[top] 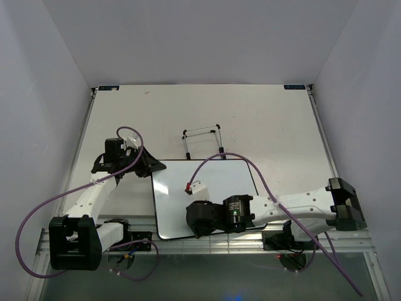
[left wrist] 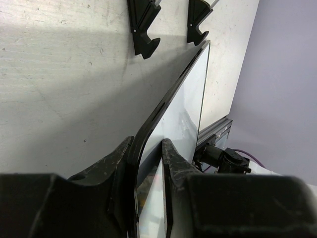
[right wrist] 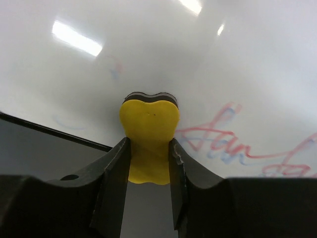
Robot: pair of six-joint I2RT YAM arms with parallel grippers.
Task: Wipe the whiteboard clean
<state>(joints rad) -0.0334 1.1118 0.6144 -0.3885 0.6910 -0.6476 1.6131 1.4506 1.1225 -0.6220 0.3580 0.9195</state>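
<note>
The whiteboard [top: 213,179] lies at the table's middle, white with a thin black rim. My left gripper [top: 150,164] is shut on its far left corner; in the left wrist view the jaws [left wrist: 146,148] pinch the board's [left wrist: 190,94] black edge. My right gripper [top: 197,222] hovers over the board's near left part, shut on a yellow eraser [right wrist: 148,124]. The eraser's dark felt end rests against the white surface [right wrist: 148,44] near the rim [right wrist: 49,131]. Red cursive scribble [right wrist: 225,134] runs to the right of the eraser. The eraser is hidden under the wrist in the top view.
A thin silver metal easel stand [top: 203,139] stands just beyond the board's far edge; its black feet [left wrist: 144,29] show in the left wrist view. Purple cables loop over both arms. An aluminium rail [top: 207,241] lines the near table edge.
</note>
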